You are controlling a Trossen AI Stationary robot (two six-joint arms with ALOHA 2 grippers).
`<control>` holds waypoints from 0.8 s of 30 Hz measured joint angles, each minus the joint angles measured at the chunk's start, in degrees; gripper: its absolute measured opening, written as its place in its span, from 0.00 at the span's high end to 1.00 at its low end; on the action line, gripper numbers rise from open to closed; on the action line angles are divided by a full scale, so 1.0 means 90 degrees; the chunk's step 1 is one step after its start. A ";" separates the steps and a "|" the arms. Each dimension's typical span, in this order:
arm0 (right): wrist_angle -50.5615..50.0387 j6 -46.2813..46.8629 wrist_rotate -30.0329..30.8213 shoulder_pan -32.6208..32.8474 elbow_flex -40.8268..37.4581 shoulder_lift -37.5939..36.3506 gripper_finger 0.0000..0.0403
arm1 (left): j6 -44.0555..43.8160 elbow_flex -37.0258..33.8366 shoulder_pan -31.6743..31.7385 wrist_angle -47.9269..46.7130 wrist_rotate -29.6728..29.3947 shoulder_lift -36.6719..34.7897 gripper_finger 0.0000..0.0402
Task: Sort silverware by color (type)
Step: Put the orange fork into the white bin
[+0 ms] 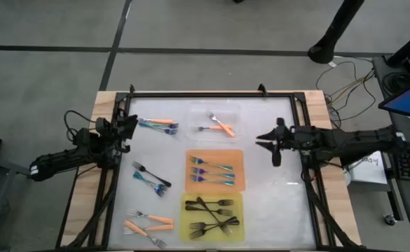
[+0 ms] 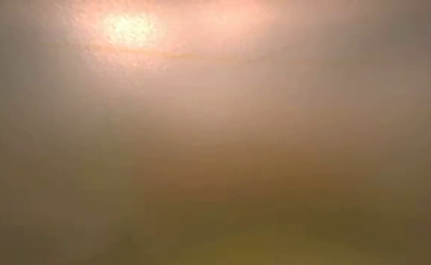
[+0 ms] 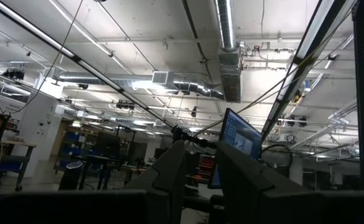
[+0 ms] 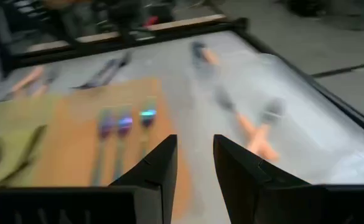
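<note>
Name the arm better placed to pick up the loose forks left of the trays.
Left. The left gripper sits at the table's left edge, beside the loose forks. The right gripper hangs right of the orange tray, farther away.

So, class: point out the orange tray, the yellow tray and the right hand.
orange tray (image 1: 238, 155): high view, bare corner of the tray.
yellow tray (image 1: 188, 201): high view, bare corner near its rim.
right hand (image 1: 275, 150): high view, between its fingertips.
</note>
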 joint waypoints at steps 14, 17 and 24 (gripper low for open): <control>0.0343 -0.0036 0.0317 -0.1603 -0.1849 -0.1820 0.77 | 0.0000 0.0002 0.0001 0.0001 0.0000 0.0000 0.81; 0.0355 -0.0052 0.0308 -0.1822 -0.2055 -0.2042 0.77 | 0.0000 0.0002 0.0001 0.0001 0.0000 0.0000 0.81; 0.0949 -0.0389 0.0157 -0.2079 -0.2277 -0.2197 0.77 | 0.0000 0.0001 0.0001 -0.0002 -0.0002 0.0001 0.81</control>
